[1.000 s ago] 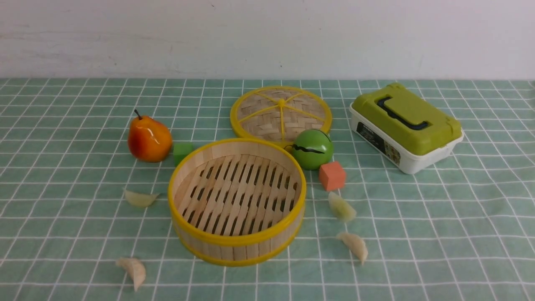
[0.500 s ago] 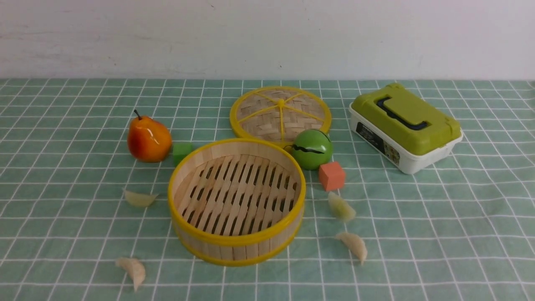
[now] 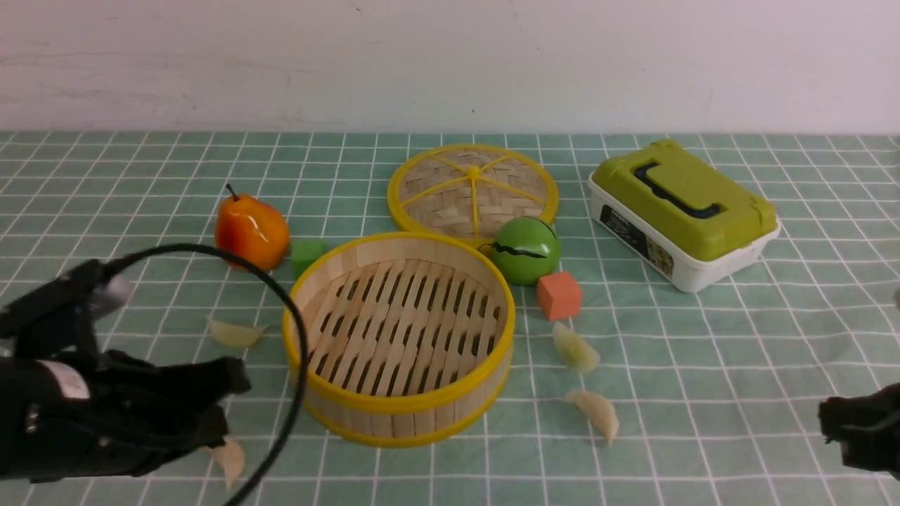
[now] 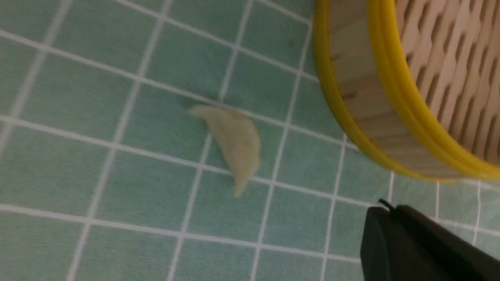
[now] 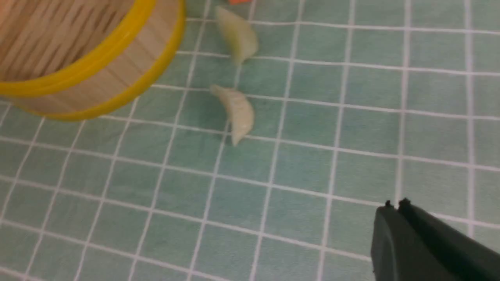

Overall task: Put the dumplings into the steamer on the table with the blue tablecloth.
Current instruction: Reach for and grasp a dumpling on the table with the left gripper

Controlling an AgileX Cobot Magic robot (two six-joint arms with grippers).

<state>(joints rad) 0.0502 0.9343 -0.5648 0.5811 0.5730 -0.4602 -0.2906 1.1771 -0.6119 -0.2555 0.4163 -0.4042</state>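
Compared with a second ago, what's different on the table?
Two grippers have come into view from the left and right sides: the left gripper close to the near-left dumpling, the right gripper at the near-right edge. Both are shut, holding nothing. The dumplings, the steamer and everything else stayed put.

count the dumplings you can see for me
4, all on the cloth outside the steamer: far left dumpling, near left dumpling partly behind the left hand, far right dumpling, near right dumpling.
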